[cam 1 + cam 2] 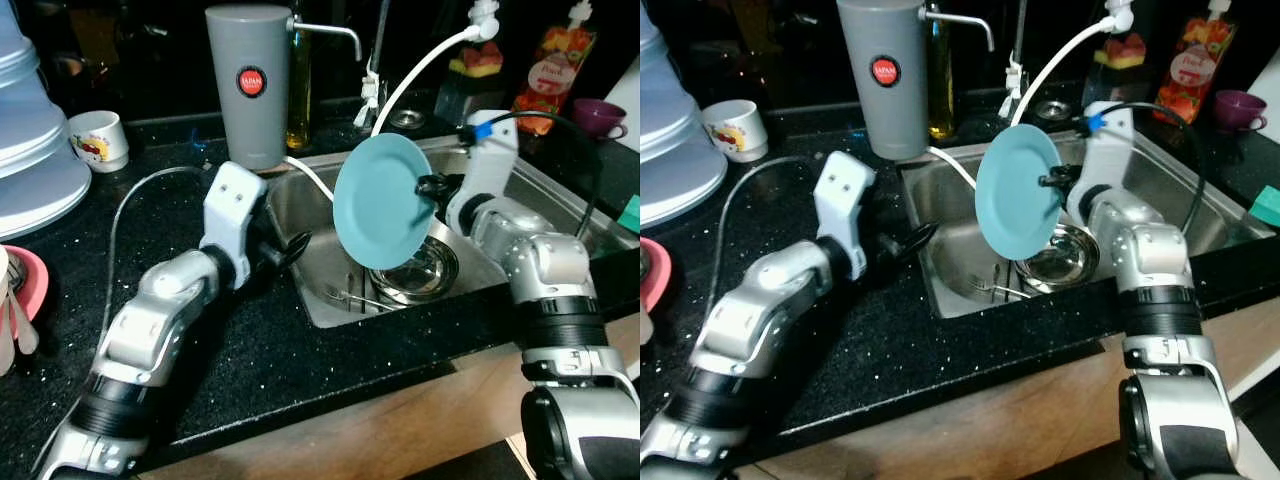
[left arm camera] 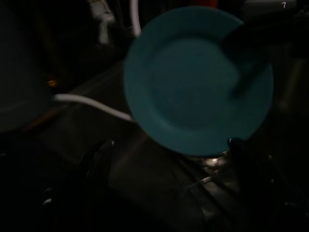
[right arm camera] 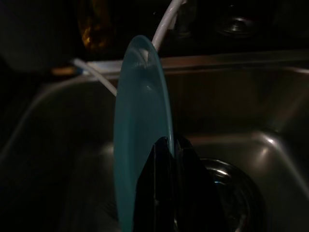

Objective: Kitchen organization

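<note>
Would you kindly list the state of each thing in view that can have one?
Teal plate: held on edge above the sink.
Right gripper: shut on the plate's rim.
Left gripper: at the sink's edge, holding nothing.
Steel bowl: upright in the sink.
White mug: upright on the counter.
Purple cup: upright.

I read "JAPAN" in a red round badge on the grey canister (image 1: 248,85) | pouch (image 1: 552,68) carries a red label, wording too small for me | mug (image 1: 98,140) has a print, no legible text
</note>
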`<state>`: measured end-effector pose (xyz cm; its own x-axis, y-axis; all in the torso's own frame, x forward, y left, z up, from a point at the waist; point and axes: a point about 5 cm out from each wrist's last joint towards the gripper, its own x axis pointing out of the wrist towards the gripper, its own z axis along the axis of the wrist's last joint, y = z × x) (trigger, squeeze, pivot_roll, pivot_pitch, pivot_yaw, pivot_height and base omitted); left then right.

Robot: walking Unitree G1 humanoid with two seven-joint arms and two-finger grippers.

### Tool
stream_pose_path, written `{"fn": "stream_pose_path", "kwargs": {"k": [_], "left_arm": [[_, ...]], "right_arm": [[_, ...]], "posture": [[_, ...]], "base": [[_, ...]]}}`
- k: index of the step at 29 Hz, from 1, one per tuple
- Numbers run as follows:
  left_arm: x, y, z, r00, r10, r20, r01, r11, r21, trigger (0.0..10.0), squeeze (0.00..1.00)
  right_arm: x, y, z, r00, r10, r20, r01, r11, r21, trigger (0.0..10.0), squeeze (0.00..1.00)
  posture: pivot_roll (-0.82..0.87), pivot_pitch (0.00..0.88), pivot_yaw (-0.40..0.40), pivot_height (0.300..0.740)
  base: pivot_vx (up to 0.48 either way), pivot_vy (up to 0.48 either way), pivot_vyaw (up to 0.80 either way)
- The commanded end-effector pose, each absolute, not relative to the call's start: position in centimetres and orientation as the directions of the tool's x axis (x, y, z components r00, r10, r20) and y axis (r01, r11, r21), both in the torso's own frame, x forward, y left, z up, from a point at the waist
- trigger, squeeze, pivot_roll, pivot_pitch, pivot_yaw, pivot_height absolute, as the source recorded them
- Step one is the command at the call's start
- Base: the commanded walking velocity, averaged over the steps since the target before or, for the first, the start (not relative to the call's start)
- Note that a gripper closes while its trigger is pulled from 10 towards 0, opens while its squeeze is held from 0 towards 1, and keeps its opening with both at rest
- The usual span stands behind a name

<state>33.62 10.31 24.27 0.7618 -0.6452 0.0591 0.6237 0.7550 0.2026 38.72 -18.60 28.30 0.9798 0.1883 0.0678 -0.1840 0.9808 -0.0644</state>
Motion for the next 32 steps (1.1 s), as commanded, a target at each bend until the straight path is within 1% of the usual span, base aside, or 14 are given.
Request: {"fn": "stream_pose_path", "kwargs": {"k": [1, 16, 19, 20, 21, 22, 23, 24, 26, 27, 29, 30, 31, 32], "left_arm": [[34.0, 9.3, 23.6, 0.74, -0.672, 0.028, 0.651, 0.727, 0.219, 10.0, 0.0], [34.7, 6.2, 22.6, 0.627, -0.777, -0.052, 0.77, 0.608, 0.193, 10.0, 0.0], [34.7, 6.0, 22.7, 0.622, -0.782, -0.048, 0.774, 0.605, 0.185, 10.0, 0.0], [34.7, 6.0, 22.8, 0.62, -0.783, -0.048, 0.776, 0.603, 0.185, 10.0, 0.0], [34.7, 6.0, 22.8, 0.62, -0.783, -0.048, 0.776, 0.603, 0.185, 10.0, 0.0], [34.7, 5.9, 22.8, 0.617, -0.785, -0.053, 0.778, 0.598, 0.194, 10.0, 0.0], [34.7, 5.9, 22.8, 0.615, -0.786, -0.057, 0.779, 0.595, 0.199, 10.0, 0.0], [34.7, 5.9, 22.8, 0.614, -0.787, -0.062, 0.779, 0.593, 0.203, 10.0, 0.0], [34.7, 5.9, 22.8, 0.613, -0.787, -0.066, 0.78, 0.591, 0.206, 10.0, 0.0], [34.8, 6.0, 22.8, 0.615, -0.786, -0.067, 0.779, 0.592, 0.204, 10.0, 0.0], [34.8, 6.1, 22.8, 0.618, -0.783, -0.066, 0.777, 0.596, 0.201, 10.0, 0.0], [34.9, 6.1, 22.8, 0.623, -0.779, -0.063, 0.773, 0.602, 0.202, 10.0, 0.0], [35.0, 6.2, 22.9, 0.634, -0.771, -0.057, 0.764, 0.613, 0.201, 10.0, 0.0], [35.0, 6.3, 23.0, 0.639, -0.768, -0.053, 0.76, 0.619, 0.199, 10.0, 0.0]], "right_arm": [[38.6, -17.9, 27.5, 0.98, 0.193, 0.057, -0.184, 0.973, -0.14, 0.0, 0.0], [38.3, -15.5, 23.8, 0.976, 0.216, -0.017, -0.212, 0.935, -0.285, 0.0, 0.0], [38.3, -15.4, 23.8, 0.977, 0.213, -0.015, -0.209, 0.935, -0.286, 1.4, 0.0], [38.3, -15.4, 23.9, 0.977, 0.212, -0.015, -0.208, 0.936, -0.285, 2.7, 0.0], [38.3, -15.4, 23.9, 0.977, 0.212, -0.015, -0.208, 0.936, -0.285, 2.7, 0.0], [38.3, -15.4, 23.9, 0.978, 0.21, -0.013, -0.205, 0.936, -0.288, 4.1, 0.0], [38.3, -15.4, 23.9, 0.978, 0.208, -0.012, -0.202, 0.935, -0.292, 9.1, 0.0], [38.3, -15.4, 23.9, 0.977, 0.212, -0.013, -0.206, 0.934, -0.29, 10.0, 0.46], [38.3, -15.3, 23.9, 0.976, 0.217, -0.015, -0.212, 0.934, -0.288, 10.0, 0.46], [38.3, -15.4, 23.9, 0.978, 0.208, -0.014, -0.203, 0.935, -0.291, 10.0, 1.0], [38.3, -15.4, 23.9, 0.981, 0.191, -0.01, -0.185, 0.935, -0.302, 10.0, 1.0], [38.3, -15.5, 23.9, 0.983, 0.186, -0.009, -0.18, 0.936, -0.303, 10.0, 0.22], [38.4, -15.6, 23.9, 0.984, 0.177, -0.005, -0.17, 0.94, -0.297, 10.0, 0.0], [38.4, -15.7, 23.9, 0.985, 0.172, -0.002, -0.165, 0.942, -0.292, 10.0, 0.0]], "posture": [[-0.03, 0.07, 0.033, 0.74], [-0.03, 0.078, 0.048, 0.74], [-0.03, 0.078, 0.047, 0.74], [-0.03, 0.077, 0.045, 0.74], [-0.03, 0.077, 0.045, 0.74], [-0.03, 0.077, 0.044, 0.74], [-0.03, 0.075, 0.045, 0.74], [-0.03, 0.075, 0.045, 0.74], [-0.03, 0.075, 0.045, 0.74], [-0.03, 0.072, 0.045, 0.74], [-0.03, 0.072, 0.045, 0.74], [-0.03, 0.071, 0.045, 0.74], [-0.03, 0.07, 0.045, 0.74], [-0.03, 0.07, 0.045, 0.74]], "base": [[0.0, 0.0, 0.0], [0.0, 0.0, 0.0], [0.0, 0.0, 0.0], [0.0, 0.0, 0.0], [0.0, 0.0, 0.0], [0.0, 0.0, 0.0], [0.0, 0.0, 0.0], [0.0, 0.0, 0.0], [0.0, 0.0, 0.0], [0.0, 0.0, 0.0], [0.0, 0.0, 0.0], [0.0, 0.0, 0.0], [0.0, 0.0, 0.0], [0.0, 0.0, 0.0]]}}
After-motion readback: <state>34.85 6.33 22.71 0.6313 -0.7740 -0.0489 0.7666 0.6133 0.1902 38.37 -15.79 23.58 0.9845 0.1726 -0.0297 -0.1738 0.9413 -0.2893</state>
